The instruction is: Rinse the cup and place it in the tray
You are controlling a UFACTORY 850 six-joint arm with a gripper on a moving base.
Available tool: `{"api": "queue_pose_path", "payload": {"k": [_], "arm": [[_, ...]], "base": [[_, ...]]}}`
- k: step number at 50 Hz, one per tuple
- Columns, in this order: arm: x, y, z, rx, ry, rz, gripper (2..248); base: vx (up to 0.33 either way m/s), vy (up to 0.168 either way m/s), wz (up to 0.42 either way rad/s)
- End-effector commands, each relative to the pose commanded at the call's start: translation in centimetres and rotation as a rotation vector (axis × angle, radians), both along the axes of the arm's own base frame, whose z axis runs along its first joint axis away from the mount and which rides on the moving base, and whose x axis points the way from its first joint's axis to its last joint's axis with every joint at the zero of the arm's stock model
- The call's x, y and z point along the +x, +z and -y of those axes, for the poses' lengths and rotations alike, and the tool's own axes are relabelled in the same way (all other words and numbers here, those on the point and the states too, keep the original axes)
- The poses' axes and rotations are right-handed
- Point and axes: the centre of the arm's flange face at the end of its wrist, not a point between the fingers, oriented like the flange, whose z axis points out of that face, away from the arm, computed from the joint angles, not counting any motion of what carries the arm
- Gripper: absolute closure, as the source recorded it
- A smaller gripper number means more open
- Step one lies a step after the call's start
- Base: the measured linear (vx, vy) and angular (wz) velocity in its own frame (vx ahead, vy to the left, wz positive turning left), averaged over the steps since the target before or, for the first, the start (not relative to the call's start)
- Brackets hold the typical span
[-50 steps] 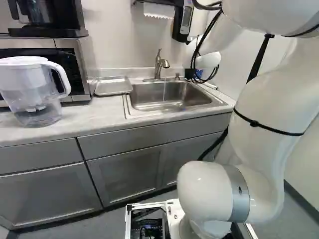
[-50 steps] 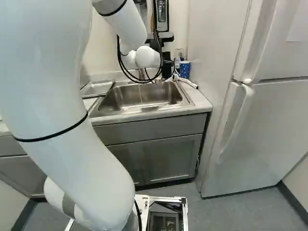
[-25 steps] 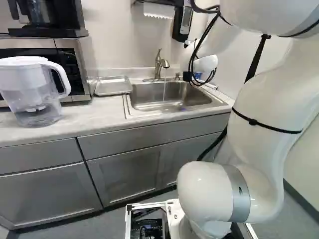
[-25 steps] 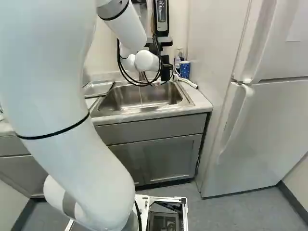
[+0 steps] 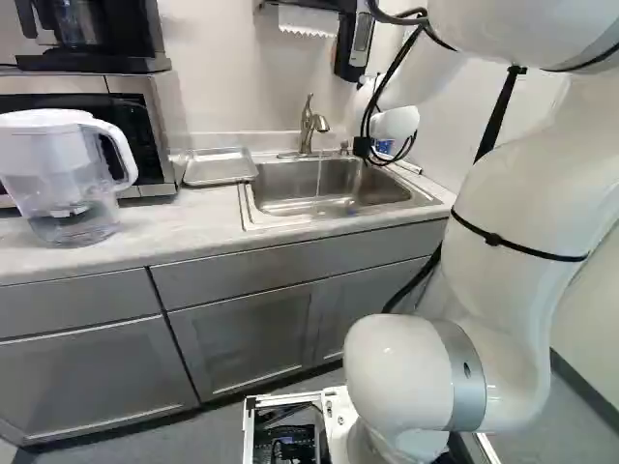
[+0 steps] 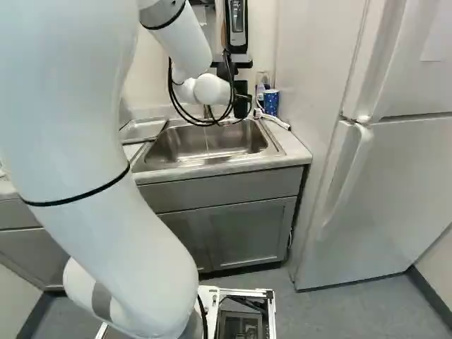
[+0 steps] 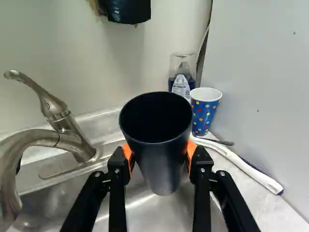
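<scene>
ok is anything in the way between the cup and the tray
Yes: the faucet stands between the black cup in the gripper and the tray, its spout reaching out over the sink. A straight path across would likely catch it.

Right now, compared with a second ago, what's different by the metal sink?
The white arm's far end has dipped slightly and shifted left in both base views, nearer the curved metal faucet. The black two-fingered gripper now holds the dark round cup; the earlier views don't show its grip. The silver rectangular tray and clear pitcher stayed put.
</scene>
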Motion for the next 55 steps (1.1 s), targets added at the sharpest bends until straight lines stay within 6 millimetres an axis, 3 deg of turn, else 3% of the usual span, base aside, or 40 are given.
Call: {"api": "queue_pose_path", "payload": {"k": [17, 55], "arm": [[-0.2, -0.2, -0.7, 0.001, 0.011, -0.005, 126], [0.0, -4.3, -1.1, 0.014, 0.02, -0.08, 126]], "base": [[0.0, 0.0, 0.0], [0.0, 0.0, 0.0]]}}
